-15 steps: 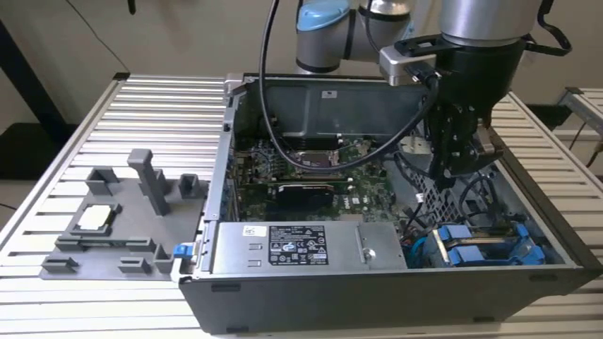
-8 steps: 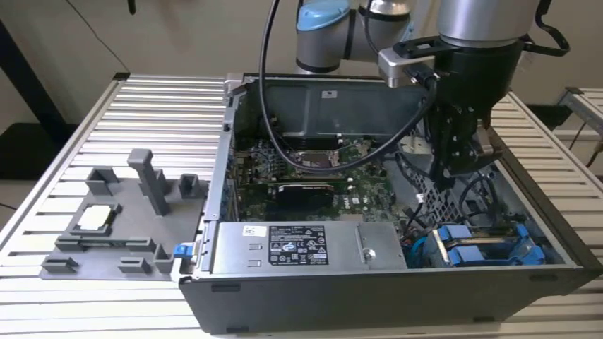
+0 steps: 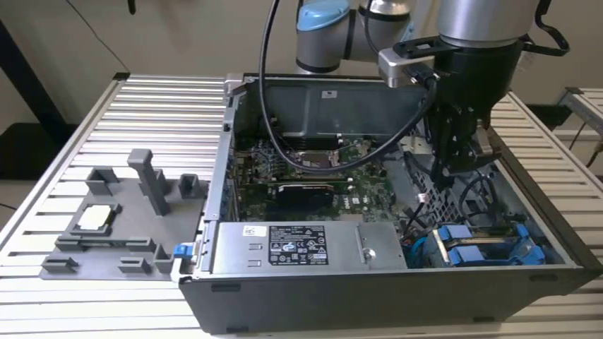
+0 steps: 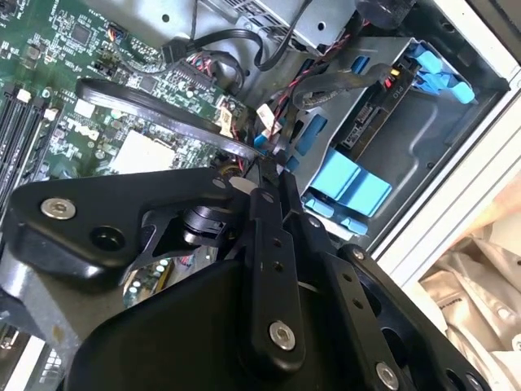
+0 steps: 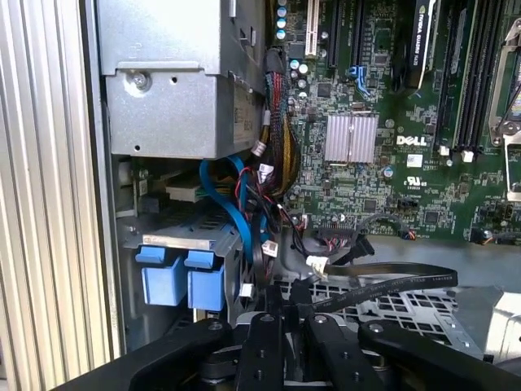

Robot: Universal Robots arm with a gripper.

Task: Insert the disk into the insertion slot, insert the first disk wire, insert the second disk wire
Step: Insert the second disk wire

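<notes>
1. Your gripper (image 3: 452,168) hangs over the open computer case (image 3: 377,300). Its tips are still high, about level with the case's rim. You cannot tell whether the tips touch the perforated wall of the insertion slot.
2. The fingers are drawn together on the end of a flat black wire (image 5: 391,285). In the first wrist view its band starts right at the tips and arcs away over the perforated metal.
3. The disk (image 3: 467,253) sits in the insertion slot, just past the tool's tips on the side nearer the exterior camera. You can see its bright blue carrier tabs, but most of the drive body is hidden.
4. The green motherboard (image 3: 311,176) lies flat in the case, next to the tool on the exterior view's left.
5. A loose bundle of wires (image 5: 273,175) in red, black, yellow and blue hangs near the fingertips. It lies between them and the grey power-supply box (image 3: 282,247).
6. The power-supply box lies against the case's near wall, farther from the tool than the disk and on the exterior view's left of the blue tabs.
7. A grey fixture (image 3: 113,226) stands well apart from the tool. It is outside the case on the slatted table (image 3: 160,106).
</notes>
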